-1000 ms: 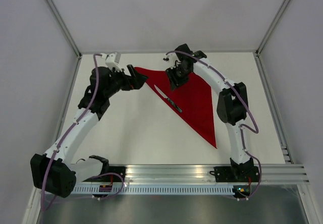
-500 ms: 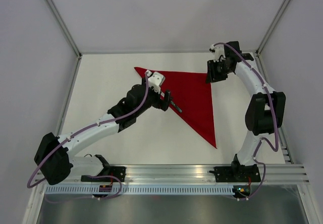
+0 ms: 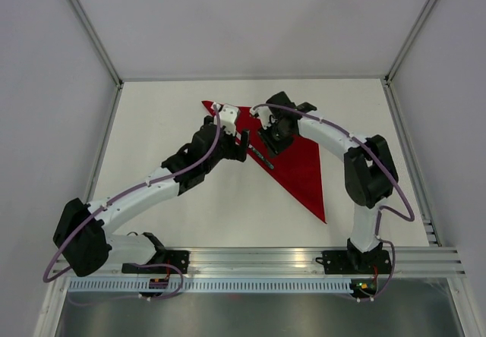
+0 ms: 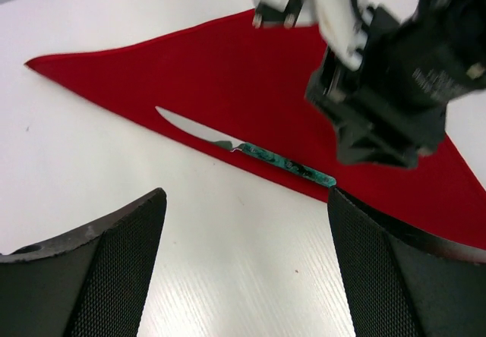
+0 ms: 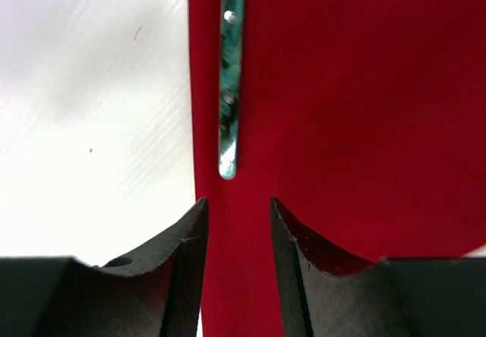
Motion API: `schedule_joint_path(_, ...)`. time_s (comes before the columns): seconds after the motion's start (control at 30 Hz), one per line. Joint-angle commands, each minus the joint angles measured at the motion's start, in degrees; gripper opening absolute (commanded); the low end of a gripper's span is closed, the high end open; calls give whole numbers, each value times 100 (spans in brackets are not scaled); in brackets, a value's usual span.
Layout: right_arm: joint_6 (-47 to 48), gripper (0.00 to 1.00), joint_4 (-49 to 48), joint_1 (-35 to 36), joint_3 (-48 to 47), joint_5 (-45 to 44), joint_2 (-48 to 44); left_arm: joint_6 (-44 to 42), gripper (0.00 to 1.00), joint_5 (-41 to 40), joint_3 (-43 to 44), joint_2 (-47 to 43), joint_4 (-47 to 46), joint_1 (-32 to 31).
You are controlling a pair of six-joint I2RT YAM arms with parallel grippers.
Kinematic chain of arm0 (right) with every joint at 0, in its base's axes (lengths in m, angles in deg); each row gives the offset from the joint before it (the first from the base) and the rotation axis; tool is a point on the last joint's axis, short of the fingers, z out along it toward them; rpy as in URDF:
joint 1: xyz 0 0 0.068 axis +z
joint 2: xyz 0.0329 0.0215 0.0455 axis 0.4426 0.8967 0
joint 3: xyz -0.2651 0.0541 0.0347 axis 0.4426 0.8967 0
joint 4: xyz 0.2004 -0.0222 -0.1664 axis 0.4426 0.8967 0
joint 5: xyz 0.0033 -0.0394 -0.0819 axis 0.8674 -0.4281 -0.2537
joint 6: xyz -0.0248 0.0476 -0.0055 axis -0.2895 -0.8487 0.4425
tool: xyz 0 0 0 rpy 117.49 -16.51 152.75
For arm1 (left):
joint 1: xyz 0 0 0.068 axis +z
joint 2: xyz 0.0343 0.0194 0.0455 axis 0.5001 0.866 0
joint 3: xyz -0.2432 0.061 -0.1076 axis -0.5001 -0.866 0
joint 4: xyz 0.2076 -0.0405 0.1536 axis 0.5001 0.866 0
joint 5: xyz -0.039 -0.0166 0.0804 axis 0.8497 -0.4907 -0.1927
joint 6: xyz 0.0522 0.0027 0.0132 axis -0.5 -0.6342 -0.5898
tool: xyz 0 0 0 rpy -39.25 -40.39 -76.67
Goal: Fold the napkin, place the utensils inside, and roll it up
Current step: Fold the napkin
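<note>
Table (image 3: 167, 117): white and flat, with pale walls (image 3: 250, 18) standing round it.
Napkin (image 3: 302, 162): bright red, it lay flat on the table as a long triangle. One corner pointed to the far left and one to the near right, and the long edge faced the left side of the table.
Knife (image 4: 250, 152): it lay on the napkin just inside that long edge and ran along it. The silver blade pointed toward the far-left corner and the teal-green handle toward the near right. Nothing held it.
Left gripper (image 4: 245, 194): it hung well above bare table just beside the napkin's long edge, facing the knife side-on and apart from both cloth and knife.
Left jaws: spread wide and empty. From its own camera the whole handle showed in the space between them.
Right gripper (image 5: 237, 204): it stood over the napkin pointing down, just off the butt of the handle and in line with it.
Right jaws: only a narrow gap, with nothing but red cloth showing through it. They did not grip the knife. Whether the tips touched the fabric I could not tell.
Both grippers: near each other, the knife between them, not touching.
</note>
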Motion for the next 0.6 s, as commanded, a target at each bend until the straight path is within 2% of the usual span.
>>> schedule_joint_path(0.0, 28, 44, -85, 318, -297, -761, 548, 589, 91, -398, 465, -320, 555, 107)
schedule_joint_path(0.27, 1, 47, -68, 723, -886, -1069, 1382, 757, 92, -372, 668, -786, 1004, 309)
schedule_joint_path(0.57, 28, 45, 2, 811, -1071, -1096, 1603, 721, 92, -363, 668, -795, 1075, 362)
